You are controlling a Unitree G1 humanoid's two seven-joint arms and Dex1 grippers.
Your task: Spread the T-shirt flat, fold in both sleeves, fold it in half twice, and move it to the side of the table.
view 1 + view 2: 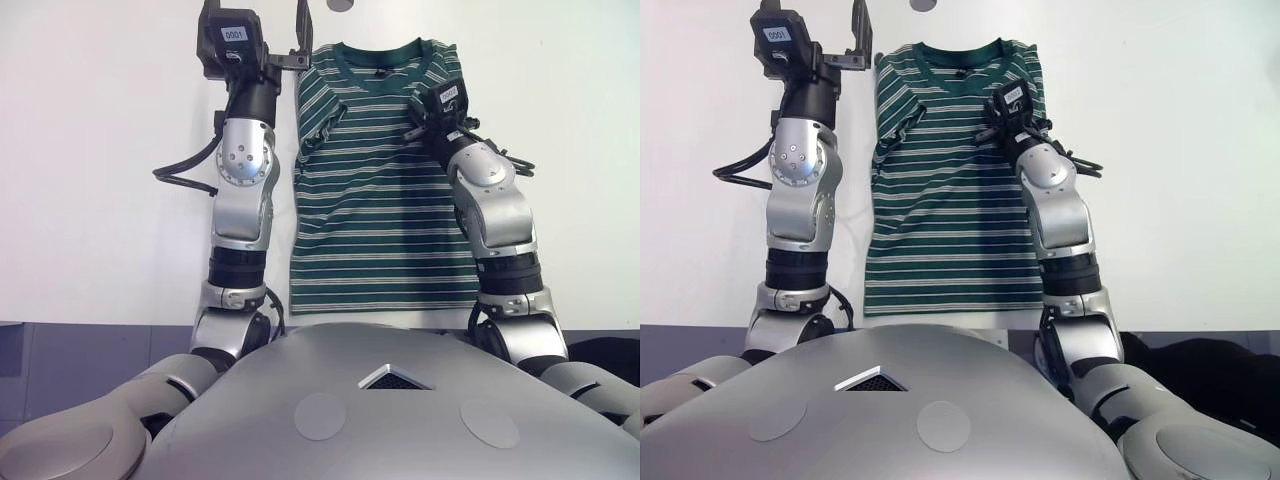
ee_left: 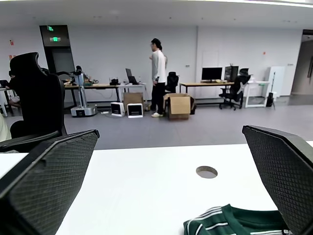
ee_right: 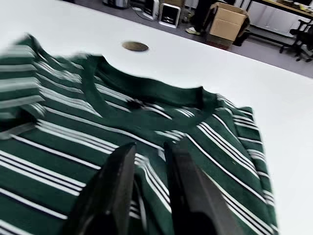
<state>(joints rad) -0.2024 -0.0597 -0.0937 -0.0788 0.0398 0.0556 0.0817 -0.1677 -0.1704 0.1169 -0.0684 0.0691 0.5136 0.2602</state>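
A green T-shirt (image 1: 380, 220) with white stripes lies face up on the white table (image 1: 100, 150), collar away from me, hem near the front edge. Both sleeves are turned in; the left one (image 1: 318, 125) lies bunched on the chest. My left gripper (image 1: 255, 8) is raised just beyond the shirt's left shoulder, open wide with nothing between its fingers; in the left wrist view the collar (image 2: 234, 223) shows low between them. My right gripper (image 1: 418, 122) rests on the right shoulder area, fingers (image 3: 117, 186) close together with striped fabric between them.
A round cable hole (image 1: 340, 4) sits in the table just past the collar. Bare white tabletop spreads to both sides of the shirt. Beyond the far edge is an office floor with chairs, desks and boxes (image 2: 178, 105).
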